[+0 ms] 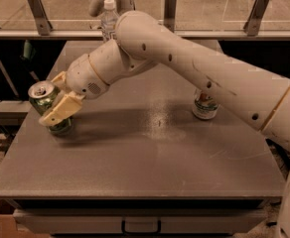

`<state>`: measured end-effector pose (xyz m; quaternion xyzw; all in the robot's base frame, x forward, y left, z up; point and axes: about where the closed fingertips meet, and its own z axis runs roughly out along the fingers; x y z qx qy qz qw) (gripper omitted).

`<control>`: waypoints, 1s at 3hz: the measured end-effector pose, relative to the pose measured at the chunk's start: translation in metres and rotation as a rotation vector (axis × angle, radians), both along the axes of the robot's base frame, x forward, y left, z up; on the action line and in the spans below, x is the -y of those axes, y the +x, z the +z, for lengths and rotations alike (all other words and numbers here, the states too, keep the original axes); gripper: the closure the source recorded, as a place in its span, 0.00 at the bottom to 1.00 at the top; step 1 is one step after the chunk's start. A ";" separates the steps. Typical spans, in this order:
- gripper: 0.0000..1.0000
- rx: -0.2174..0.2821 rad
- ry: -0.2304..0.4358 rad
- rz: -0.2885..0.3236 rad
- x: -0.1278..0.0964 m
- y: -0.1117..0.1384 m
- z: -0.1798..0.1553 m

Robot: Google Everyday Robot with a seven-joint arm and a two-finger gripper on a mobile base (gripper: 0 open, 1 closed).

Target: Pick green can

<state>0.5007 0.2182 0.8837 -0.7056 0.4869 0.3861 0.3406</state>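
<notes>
The green can [42,97] stands upright near the left edge of the grey table [150,157], its silver top and pull tab showing. My gripper [55,99] is at the can, with one tan finger [60,110] across the can's front and the other behind it. The can sits between the fingers. The can's base rests on the table. My white arm reaches in from the right across the table's middle.
A white can with green lettering [205,105] stands at the right, partly behind my arm. A clear plastic bottle [108,18] stands at the back edge. A glass railing runs behind the table. The table's left edge is close to the green can.
</notes>
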 end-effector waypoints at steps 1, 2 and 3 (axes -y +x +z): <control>0.86 -0.005 0.025 -0.056 0.020 0.012 0.020; 1.00 0.027 0.068 -0.168 0.069 0.030 0.059; 1.00 0.027 0.068 -0.168 0.069 0.030 0.059</control>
